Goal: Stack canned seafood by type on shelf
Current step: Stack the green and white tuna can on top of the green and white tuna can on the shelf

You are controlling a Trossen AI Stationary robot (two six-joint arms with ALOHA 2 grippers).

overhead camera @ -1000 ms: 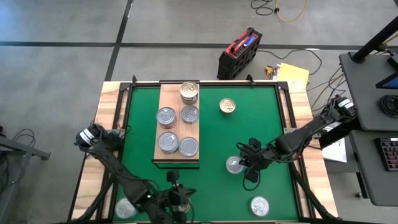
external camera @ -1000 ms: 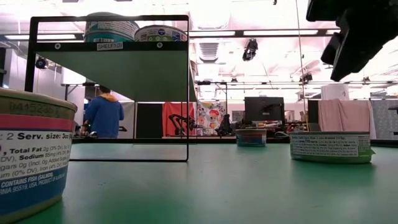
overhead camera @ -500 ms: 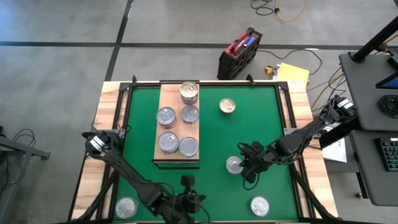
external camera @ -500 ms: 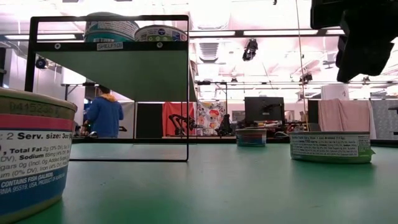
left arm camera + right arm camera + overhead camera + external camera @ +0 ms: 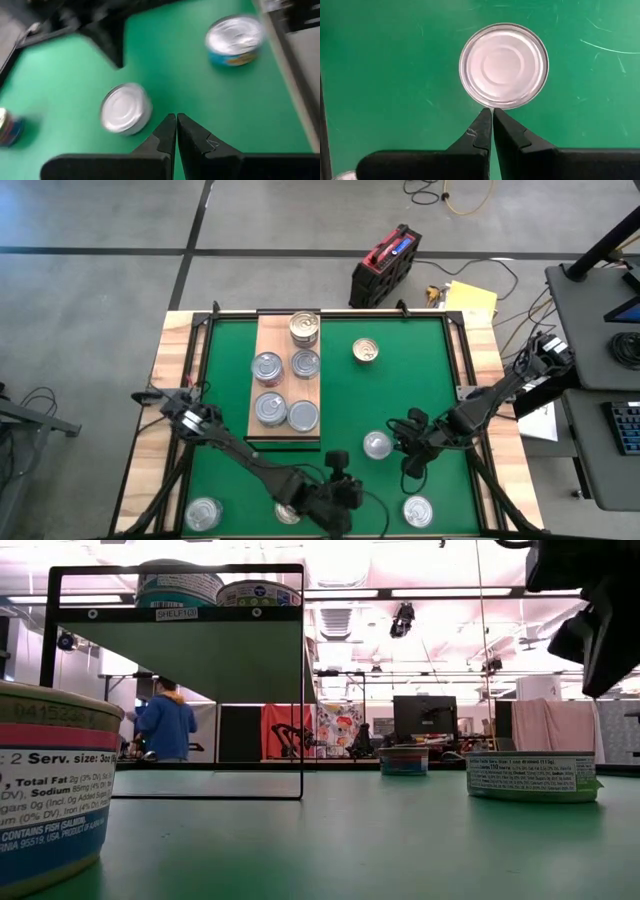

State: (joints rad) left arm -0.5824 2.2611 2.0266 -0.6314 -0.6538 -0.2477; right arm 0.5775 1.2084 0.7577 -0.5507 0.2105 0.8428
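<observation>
Now the light wooden shelf board (image 5: 285, 380) stands raised above the green worktop (image 5: 400, 390) with five round metal tins on it, in two rows. One gold-lidded tin (image 5: 367, 351) sits alone to the shelf's right. The right tool (image 5: 408, 448) is pinched shut and holds nothing, just beside a silver-lidded tin (image 5: 377, 444). The left tool (image 5: 345, 475) is shut and empty too, near the front edge. More tins sit at the front: two (image 5: 203, 513) left, one (image 5: 417, 510) right. A red case (image 5: 385, 265) lies on the floor behind.
</observation>
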